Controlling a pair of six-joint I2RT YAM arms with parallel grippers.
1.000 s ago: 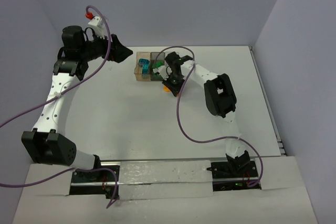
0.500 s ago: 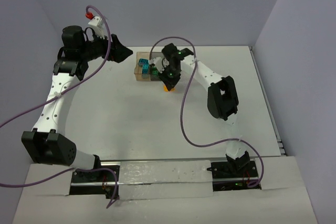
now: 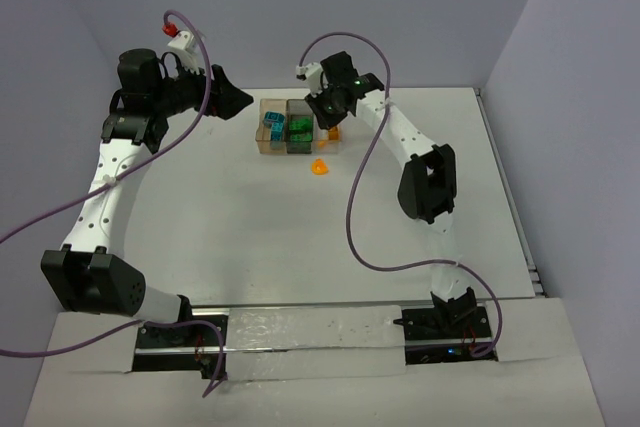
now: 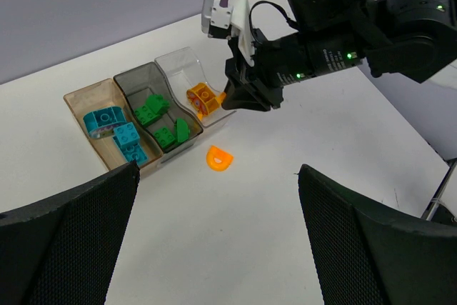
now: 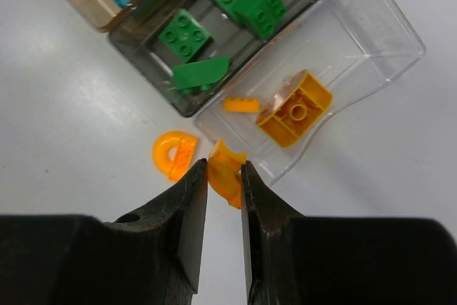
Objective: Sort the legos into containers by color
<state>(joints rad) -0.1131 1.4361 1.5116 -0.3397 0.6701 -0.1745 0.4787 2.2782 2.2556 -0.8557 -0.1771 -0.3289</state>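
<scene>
Three joined containers stand in a row: the brown one (image 4: 75, 96) holds teal legos (image 4: 114, 130), the grey one (image 4: 136, 76) holds green legos (image 5: 186, 33), and the clear one (image 5: 371, 26) holds an orange brick (image 5: 296, 108) and a small orange plate (image 5: 241, 105). My right gripper (image 5: 223, 171) is shut on a curved orange lego (image 5: 228, 176) and holds it just above the clear box's near rim. An orange arch lego (image 5: 175, 153) lies on the table beside that box. My left gripper (image 4: 218, 248) is open and empty, high above the table to the left of the boxes.
The white table (image 3: 250, 227) ends at a wall behind the boxes. The right arm (image 3: 400, 142) reaches across from the right, with its purple cable (image 3: 350, 217) looping over the table. The orange arch also shows in the top view (image 3: 319, 168).
My right gripper has risen from the table by the orange arch and moved back over the clear box, carrying the curved orange lego. The left arm has not moved.
</scene>
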